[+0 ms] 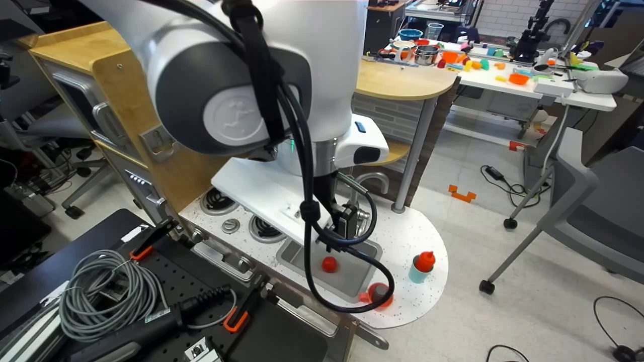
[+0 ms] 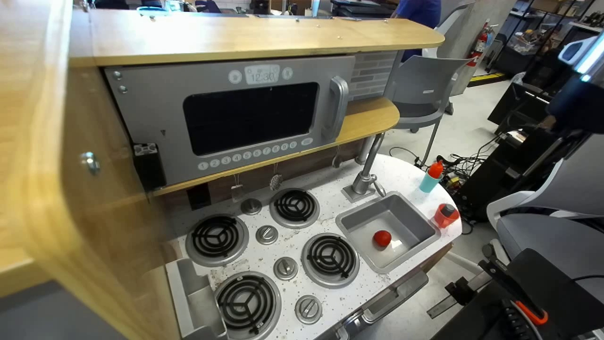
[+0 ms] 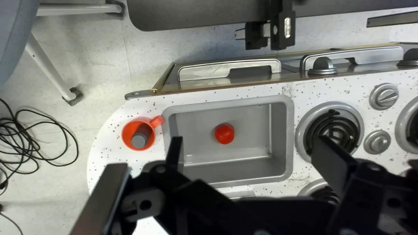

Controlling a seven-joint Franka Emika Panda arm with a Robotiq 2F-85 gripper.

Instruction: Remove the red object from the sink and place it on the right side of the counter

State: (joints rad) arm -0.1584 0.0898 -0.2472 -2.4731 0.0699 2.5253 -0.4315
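Note:
The round red object (image 1: 329, 264) lies on the floor of the grey sink (image 1: 354, 277). It also shows inside the sink in an exterior view (image 2: 382, 238) and in the wrist view (image 3: 224, 133). The sink is set in the white speckled counter (image 1: 400, 234), whose rounded end lies on the right in both exterior views. My gripper (image 3: 249, 140) is open, with its fingers wide apart and nothing between them. It is above the sink, apart from the red object. In an exterior view, cables and the arm partly hide the gripper (image 1: 336, 246).
An orange mug (image 3: 138, 133) holding a dark grey piece stands beside the sink on the rounded end. A teal cup (image 2: 429, 182) with a red bottle stands behind it. The faucet (image 2: 368, 177) rises at the sink's back edge. Stove burners (image 2: 330, 259) lie on the other side.

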